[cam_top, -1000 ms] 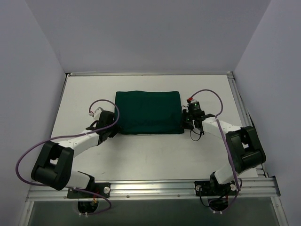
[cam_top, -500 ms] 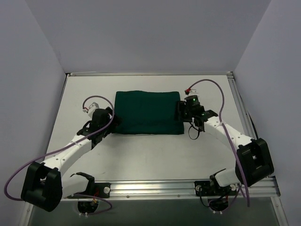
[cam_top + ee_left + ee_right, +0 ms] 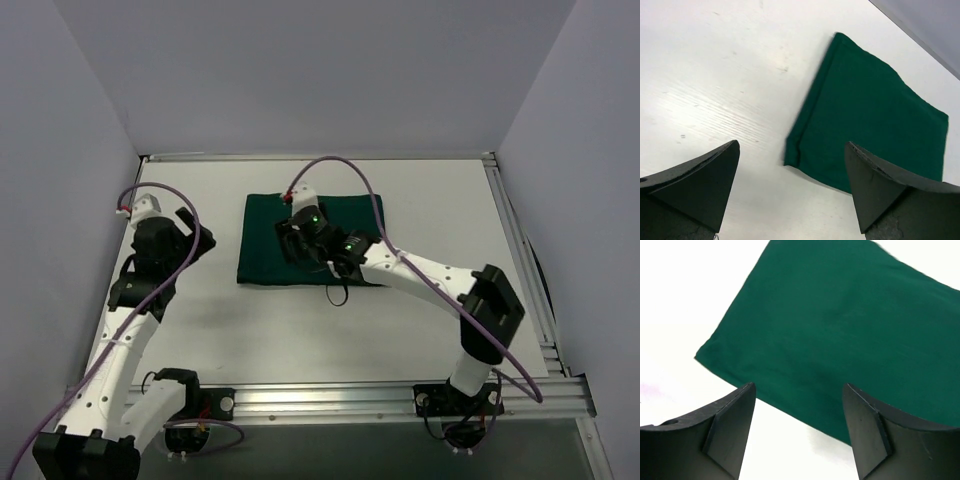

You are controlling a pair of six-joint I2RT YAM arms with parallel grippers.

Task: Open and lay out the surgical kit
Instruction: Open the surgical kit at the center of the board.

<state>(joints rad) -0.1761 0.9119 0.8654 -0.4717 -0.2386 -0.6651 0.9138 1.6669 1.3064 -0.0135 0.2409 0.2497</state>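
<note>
Right tool [image 3: 798, 385] swung in over green wrap [image 3: 260, 250]; left tool [image 3: 791, 144] backed off left.
Both gape wide, holding nothing. Wrap lies folded shut, far middle of table [image 3: 430, 200]; right looks set to start unfolding.

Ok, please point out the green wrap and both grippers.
green wrap [image 3: 870, 115]: left wrist view, middle of the cloth.
left gripper [image 3: 791, 145]: left wrist view, midway between its fingertips.
right gripper [image 3: 798, 385]: right wrist view, midway between its fingertips.
</note>
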